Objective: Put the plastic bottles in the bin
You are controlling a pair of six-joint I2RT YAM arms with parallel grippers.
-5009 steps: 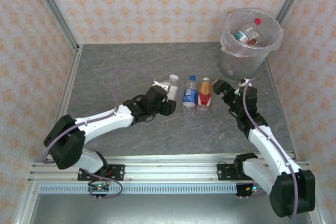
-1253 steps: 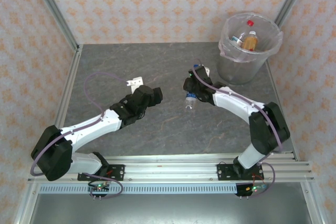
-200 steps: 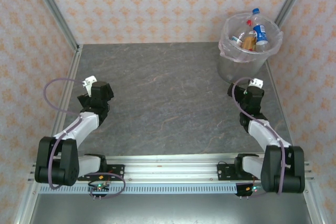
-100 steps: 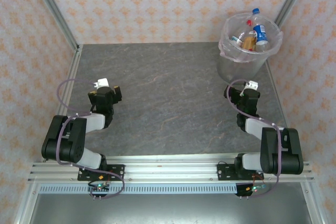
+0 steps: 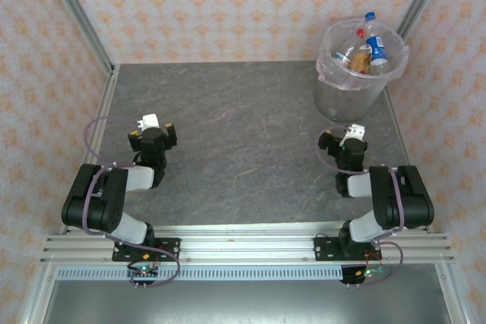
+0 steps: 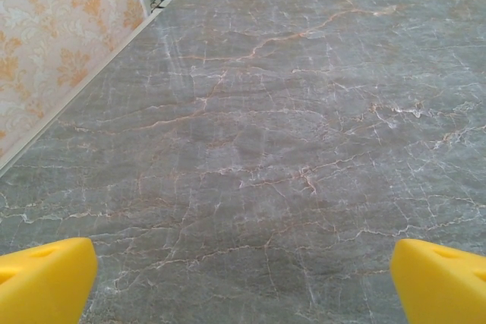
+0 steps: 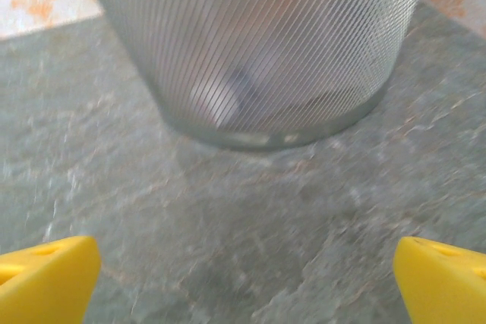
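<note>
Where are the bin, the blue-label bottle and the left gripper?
bin (image 5: pixel 351 100), top view, grey side wall.
blue-label bottle (image 5: pixel 377 48), top view, its label.
left gripper (image 6: pixel 243 282), left wrist view, midway between its yellow fingertips.

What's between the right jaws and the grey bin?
Nothing visible: only bare grey marbled tabletop lies between the open right jaws and the round grey lined wastebasket. The plastic bottles already sit inside it.

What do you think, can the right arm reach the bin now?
Probably yes. The right tool is open, faces the bin close ahead, and nothing stands on the table between them.
</note>
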